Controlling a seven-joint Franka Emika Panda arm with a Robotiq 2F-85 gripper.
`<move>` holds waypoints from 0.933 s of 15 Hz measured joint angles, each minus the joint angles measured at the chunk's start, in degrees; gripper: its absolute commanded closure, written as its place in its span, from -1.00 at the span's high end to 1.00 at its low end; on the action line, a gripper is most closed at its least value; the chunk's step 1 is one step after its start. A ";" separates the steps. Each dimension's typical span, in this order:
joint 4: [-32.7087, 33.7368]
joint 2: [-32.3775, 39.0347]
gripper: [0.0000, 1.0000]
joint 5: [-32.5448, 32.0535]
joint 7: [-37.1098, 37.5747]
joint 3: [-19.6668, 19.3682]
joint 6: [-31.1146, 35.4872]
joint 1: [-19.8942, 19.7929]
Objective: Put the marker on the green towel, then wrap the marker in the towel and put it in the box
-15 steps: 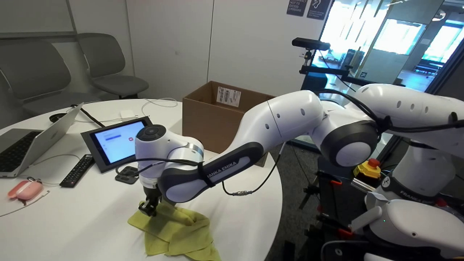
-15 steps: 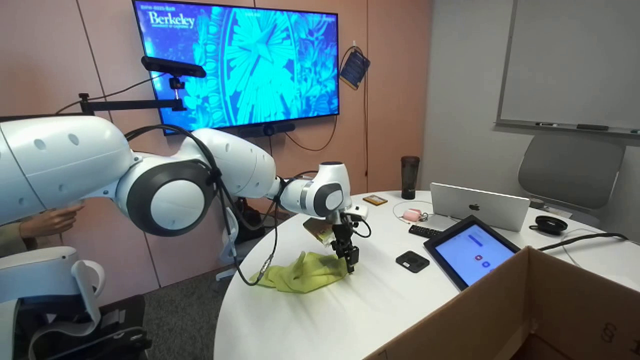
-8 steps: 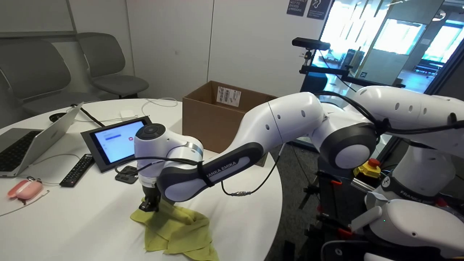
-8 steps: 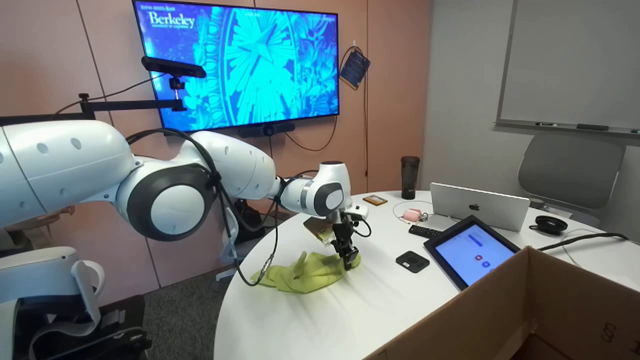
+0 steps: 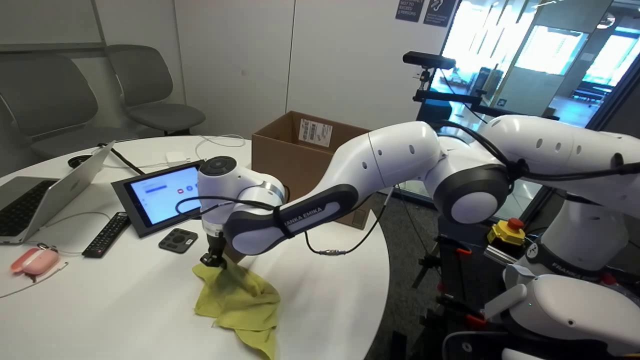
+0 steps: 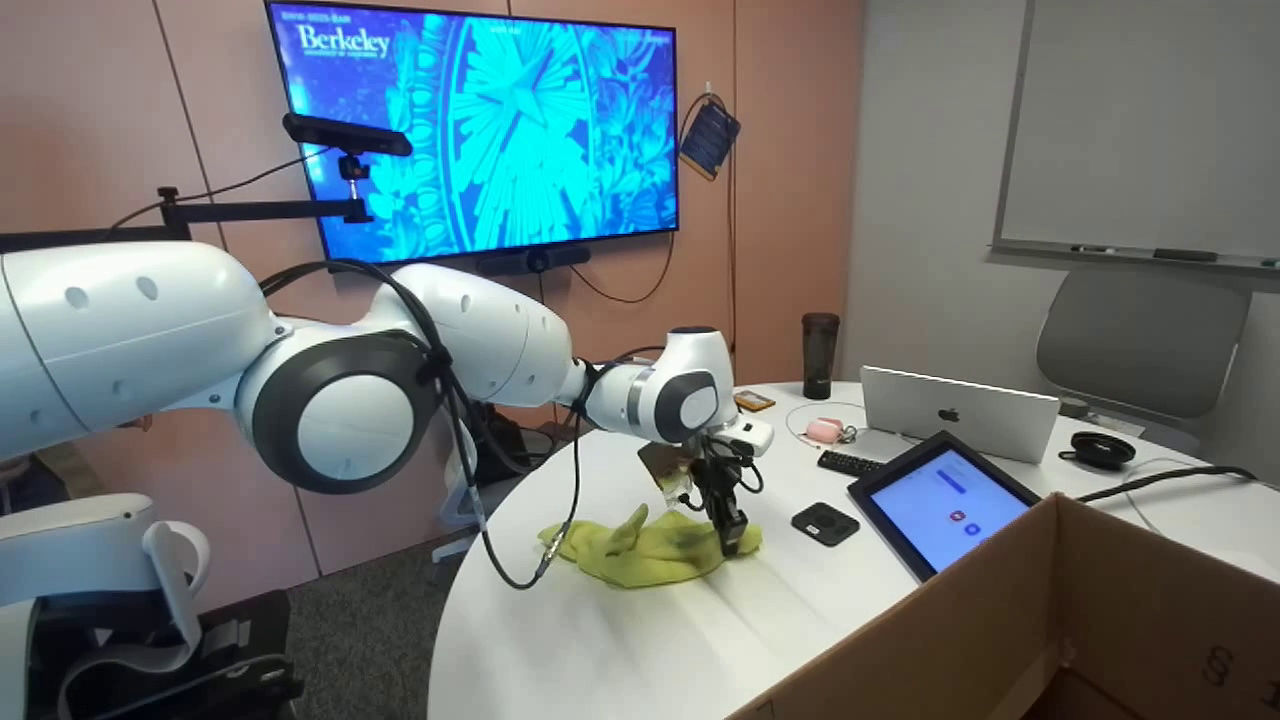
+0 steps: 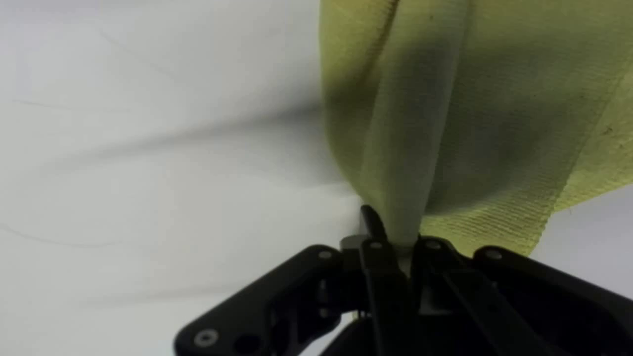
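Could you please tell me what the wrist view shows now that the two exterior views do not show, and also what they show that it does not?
Only the wrist view: the ribbed weave of the green towel, and a close look at the fold that runs into the gripper.

Only the exterior views: the box, the tablet, the laptop, the remote control and the pink case.

Shared by all: the towel, the gripper at it, and the white table.
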 measured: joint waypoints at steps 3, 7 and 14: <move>-0.02 0.00 -0.96 0.07 5.21 -1.18 0.01 -2.26; -0.01 0.00 -0.96 0.08 11.36 -1.79 1.16 -4.04; 0.30 -0.16 -0.96 -0.85 14.37 -2.00 9.08 -1.41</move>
